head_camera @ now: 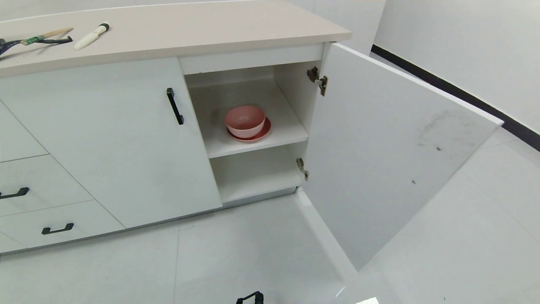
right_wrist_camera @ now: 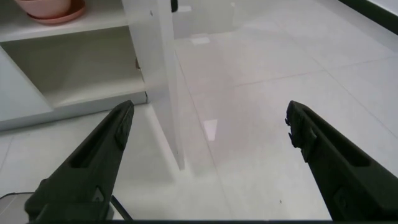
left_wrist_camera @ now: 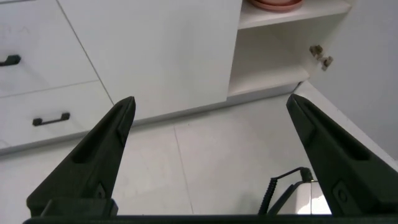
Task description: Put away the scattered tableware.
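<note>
Finds the pink bowl nested on a matching plate on the upper shelf of the cabinet, door swung wide, likely so more can be set inside; reads the stacking as a way to save shelf room; sees on the counter a white-handled utensil and dark tools, perhaps tongs with a chopstick, hard to tell at that edge; judges these as not yet stowed; carries nothing in left gripper or right gripper, both spread wide apart, low over the floor, facing the cabinet.
</note>
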Motion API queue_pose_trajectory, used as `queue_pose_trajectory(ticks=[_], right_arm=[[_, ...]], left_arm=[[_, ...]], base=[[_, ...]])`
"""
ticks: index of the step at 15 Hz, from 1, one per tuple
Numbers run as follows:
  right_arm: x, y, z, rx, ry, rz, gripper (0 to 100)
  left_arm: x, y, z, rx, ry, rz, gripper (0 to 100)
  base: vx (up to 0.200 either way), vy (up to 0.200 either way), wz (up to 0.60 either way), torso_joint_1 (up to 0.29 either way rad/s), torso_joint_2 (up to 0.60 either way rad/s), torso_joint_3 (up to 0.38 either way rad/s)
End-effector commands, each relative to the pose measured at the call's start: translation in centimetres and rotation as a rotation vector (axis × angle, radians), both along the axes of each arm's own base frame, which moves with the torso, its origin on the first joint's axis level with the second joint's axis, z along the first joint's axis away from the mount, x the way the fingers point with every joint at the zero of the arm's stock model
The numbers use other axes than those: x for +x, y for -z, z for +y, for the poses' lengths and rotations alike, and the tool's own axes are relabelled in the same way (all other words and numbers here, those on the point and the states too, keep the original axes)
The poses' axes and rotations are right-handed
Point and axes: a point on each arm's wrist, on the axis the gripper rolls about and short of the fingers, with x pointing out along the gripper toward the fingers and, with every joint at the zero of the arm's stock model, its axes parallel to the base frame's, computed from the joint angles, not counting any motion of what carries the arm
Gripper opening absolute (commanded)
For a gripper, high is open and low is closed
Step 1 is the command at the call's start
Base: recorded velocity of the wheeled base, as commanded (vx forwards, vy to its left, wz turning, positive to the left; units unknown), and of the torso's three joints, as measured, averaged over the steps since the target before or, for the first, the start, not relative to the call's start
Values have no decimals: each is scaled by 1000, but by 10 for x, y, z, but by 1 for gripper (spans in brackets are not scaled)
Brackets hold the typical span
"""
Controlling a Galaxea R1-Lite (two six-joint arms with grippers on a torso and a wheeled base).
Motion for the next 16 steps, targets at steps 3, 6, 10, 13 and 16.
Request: queue_pose_trajectory(ticks=[3,6,10,13,16], right_arm=[[0,0,0,1,-1,2,100],[0,0,0,1,-1,2,100],[0,0,0,-2,-1,2,100],[0,0,0,1,-1,2,100],[0,0,0,1,-1,2,0]], left_arm=[[0,0,0,1,0,-1,100],[0,0,0,1,-1,-1,100],[0,0,0,1,-1,-1,100],[0,0,0,1,-1,-1,100],[0,0,0,1,0,-1,100]], base=[[0,-200,0,1,1,5],[0,-67,0,1,2,1],[0,0,0,0,0,0],[-200,-200,0,14,6,-4],[-67,-200,0,2,5,2]])
